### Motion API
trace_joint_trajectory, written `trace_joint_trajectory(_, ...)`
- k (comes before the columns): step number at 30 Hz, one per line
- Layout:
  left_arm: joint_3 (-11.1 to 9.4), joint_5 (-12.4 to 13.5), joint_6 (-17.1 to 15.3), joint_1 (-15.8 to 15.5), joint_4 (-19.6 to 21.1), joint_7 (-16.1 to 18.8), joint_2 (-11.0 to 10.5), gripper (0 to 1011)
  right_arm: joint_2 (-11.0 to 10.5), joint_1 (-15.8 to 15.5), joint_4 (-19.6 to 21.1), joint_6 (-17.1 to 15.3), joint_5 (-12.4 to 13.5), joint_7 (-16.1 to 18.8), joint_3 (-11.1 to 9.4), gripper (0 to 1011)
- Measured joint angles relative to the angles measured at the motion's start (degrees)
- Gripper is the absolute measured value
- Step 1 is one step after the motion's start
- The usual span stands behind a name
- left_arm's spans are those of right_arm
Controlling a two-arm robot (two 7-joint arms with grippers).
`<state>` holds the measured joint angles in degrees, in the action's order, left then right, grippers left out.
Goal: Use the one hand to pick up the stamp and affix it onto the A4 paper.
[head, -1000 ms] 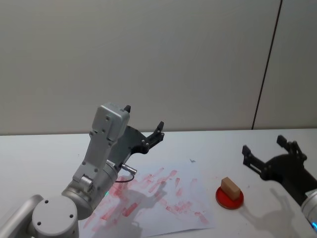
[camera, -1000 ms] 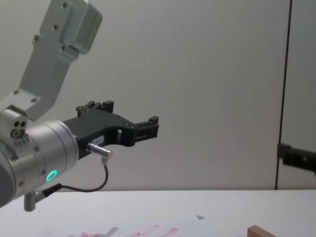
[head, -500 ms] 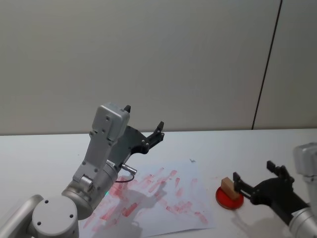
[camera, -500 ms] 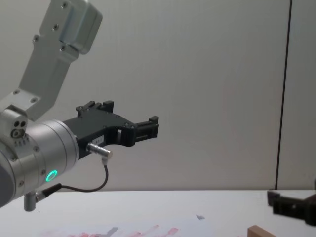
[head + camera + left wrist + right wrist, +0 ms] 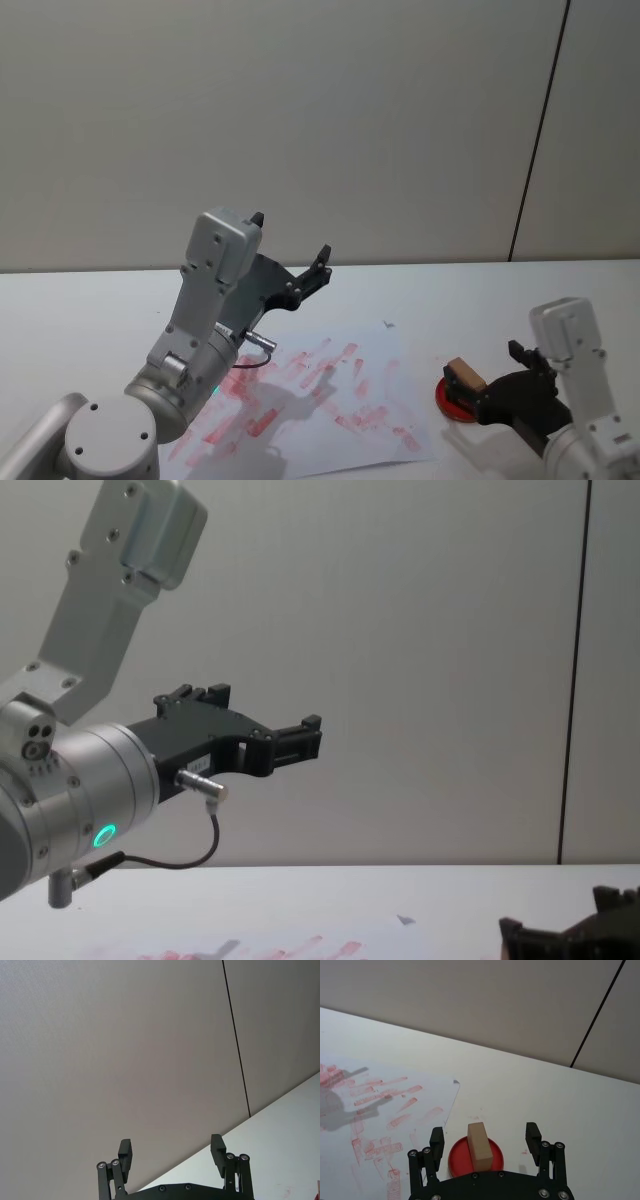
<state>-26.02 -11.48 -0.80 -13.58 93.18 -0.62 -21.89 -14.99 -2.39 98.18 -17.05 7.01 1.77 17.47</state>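
plain pale wall (image 5: 350,120) behind, one dark vertical seam (image 5: 540,130) running down it; white surface (image 5: 100,310) below. right claw (image 5: 485,1135) is low over the surface at its right side, jaws spread wide, gripping nothing. stamp (image 5: 479,1147), a small light-brown wooden block, stands between the two fingers (image 5: 437,1140) of this claw with a gap showing on either side, touching neither as far as the right wrist view shows. the block sits on a round red ink pad (image 5: 457,1157), which lies directly under the open right claw, flat on the surface. a4 paper (image 5: 330,400) lies flat to the left of the right claw, just beside the pad, its near corner close to the pad's rim without covering it; the sheet is crowded with smudged red-pink prints, and arm shadows fall across it. left claw (image 5: 170,1144) is held high, well apart from the right claw and to its left, up over the far left part of the paper and clear of the surface. its jaws are also spread wide and hold nothing, fingers pointing toward the wall. a silver plug and looped dark cable (image 5: 190,855) hang under the left wrist, a green ring light glowing beside them.
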Motion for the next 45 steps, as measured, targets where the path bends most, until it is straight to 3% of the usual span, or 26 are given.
trace_joint_trajectory(12,0.0,0.0,0.0,0.0,0.0,0.0,0.0,1002,2.4,2.7,-5.1,-0.9,-3.3,0.2,0.8,1001)
trace_joint_trajectory(26,0.0,0.0,0.0,0.0,0.0,0.0,0.0,1001,4.0,5.0,-9.7,-0.5,-5.4,1.2,1.1,994)
trace_joint_trajectory(32,0.0,0.0,0.0,0.0,0.0,0.0,0.0,1001,4.3,5.5,-10.6,-0.3,-5.8,1.4,1.1,883)
trace_joint_trajectory(45,0.0,0.0,0.0,0.0,0.0,0.0,0.0,1002,4.7,6.1,-11.7,-0.1,-6.3,1.7,1.2,489)
